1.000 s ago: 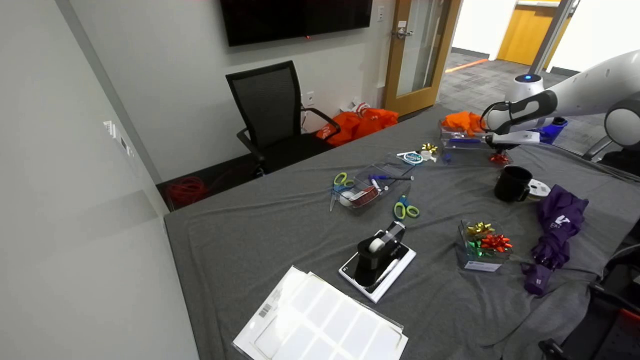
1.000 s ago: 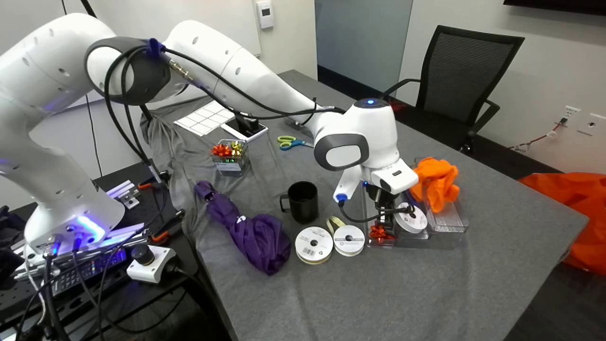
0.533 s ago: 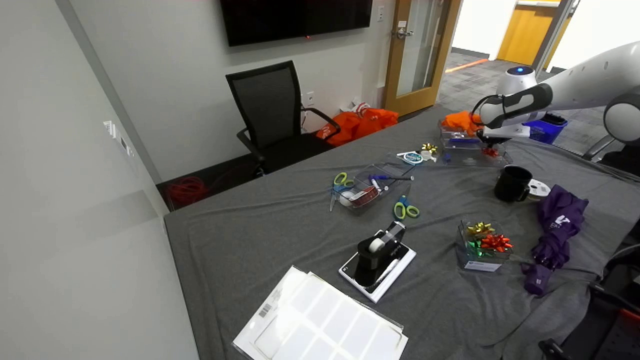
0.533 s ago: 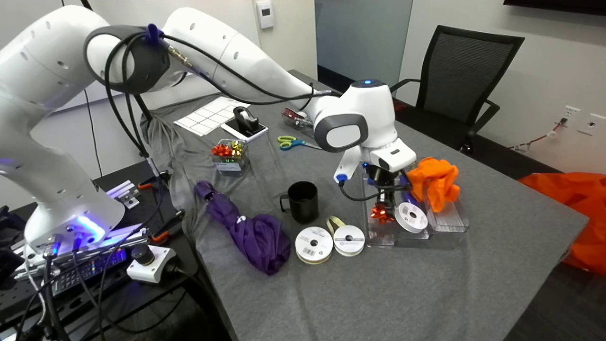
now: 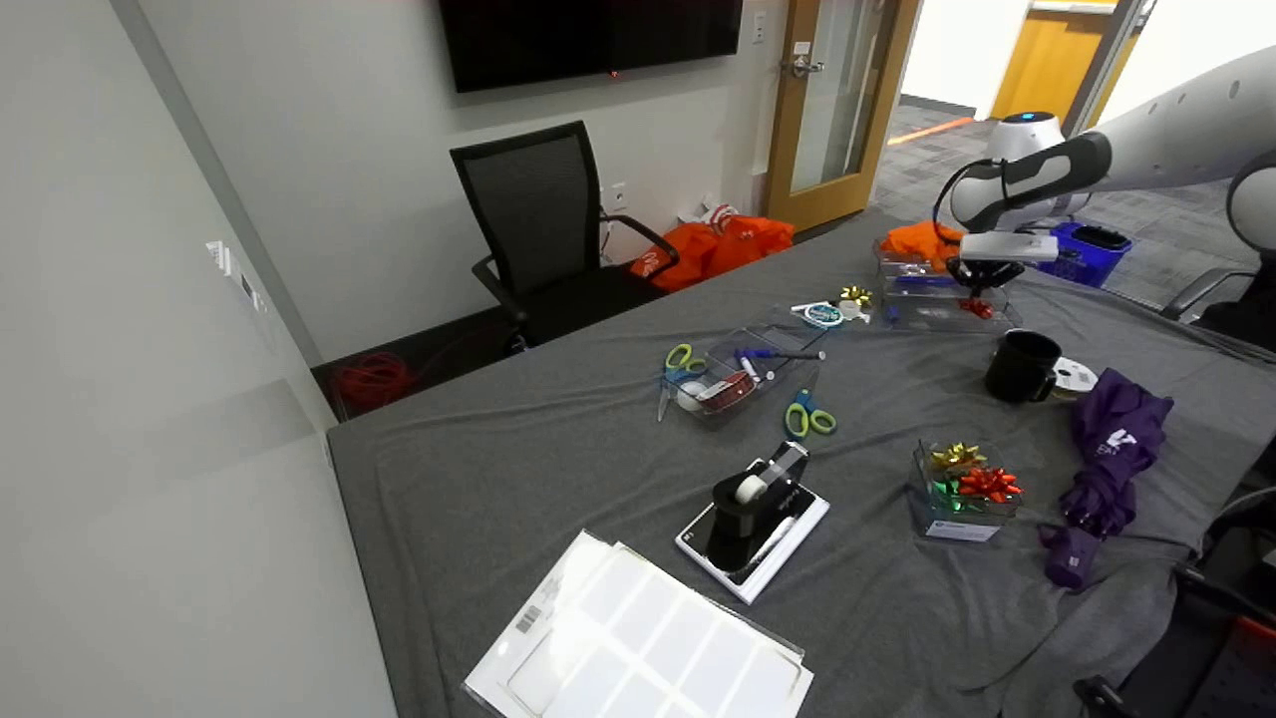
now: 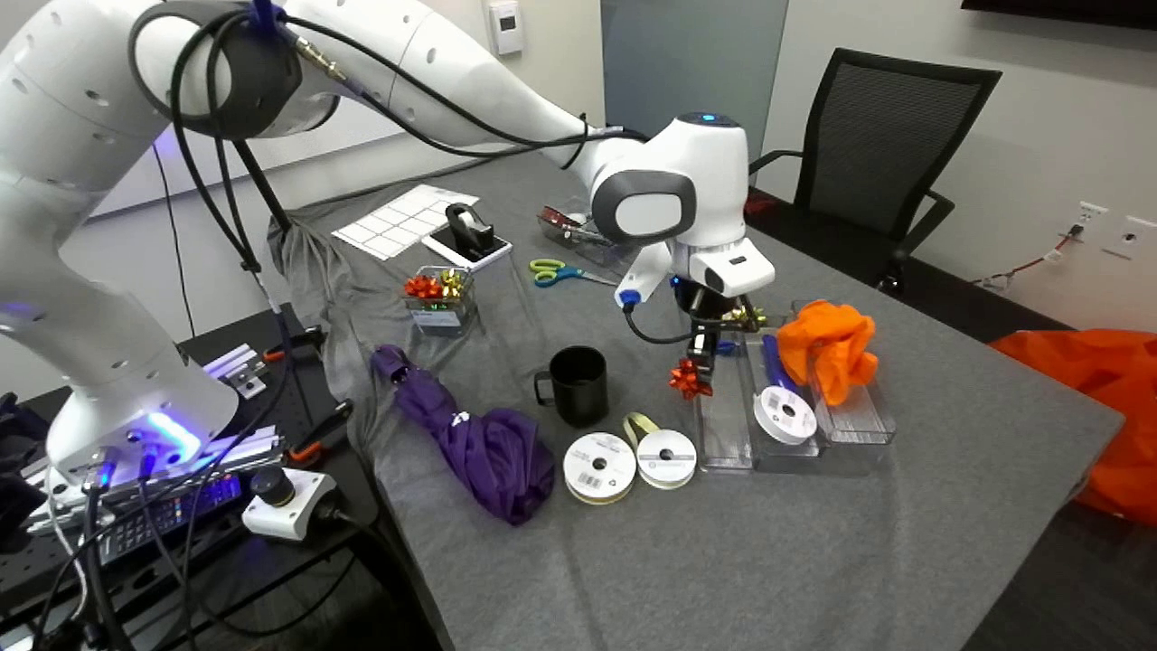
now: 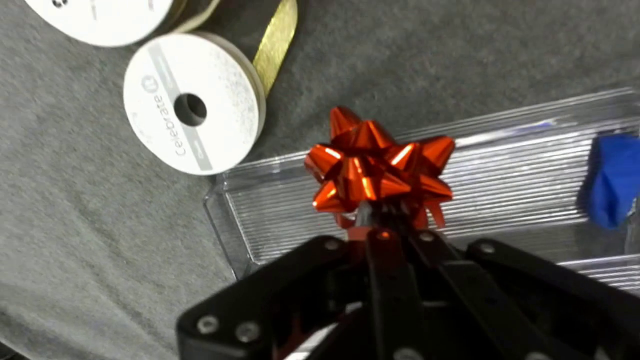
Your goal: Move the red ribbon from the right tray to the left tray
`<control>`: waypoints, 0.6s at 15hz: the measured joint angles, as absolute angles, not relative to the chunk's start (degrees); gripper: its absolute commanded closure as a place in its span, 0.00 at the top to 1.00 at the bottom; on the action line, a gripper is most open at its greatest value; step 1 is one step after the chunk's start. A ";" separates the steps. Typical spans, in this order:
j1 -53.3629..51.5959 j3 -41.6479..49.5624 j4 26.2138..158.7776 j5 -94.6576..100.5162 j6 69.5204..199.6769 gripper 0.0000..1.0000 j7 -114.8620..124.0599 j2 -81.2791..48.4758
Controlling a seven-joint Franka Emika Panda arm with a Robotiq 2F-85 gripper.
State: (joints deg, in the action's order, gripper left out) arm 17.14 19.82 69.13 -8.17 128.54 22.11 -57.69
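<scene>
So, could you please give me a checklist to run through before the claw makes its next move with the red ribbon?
1. Grip of the claw on the red ribbon: ok, shut on its base in the wrist view.
2. Clearance over the tray: cannot tell; the red ribbon overlaps its rim in the wrist view, but the height is unclear.
3. Red ribbon apart from the Celebrate spool: ok, a gap shows.
4. Black mug apart from the claw: ok in both exterior views.
5. Destination identified: cannot tell; nothing marks a left tray, and the box of bows is one of several containers.
</scene>
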 measured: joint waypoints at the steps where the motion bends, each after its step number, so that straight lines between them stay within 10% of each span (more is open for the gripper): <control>1: 17.10 19.57 69.84 -8.35 126.89 0.00 22.06 -56.66; 9: 17.02 18.74 73.13 -9.39 125.74 0.00 21.93 -51.94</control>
State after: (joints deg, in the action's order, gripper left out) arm 17.02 18.74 73.13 -9.39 125.74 21.93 -51.94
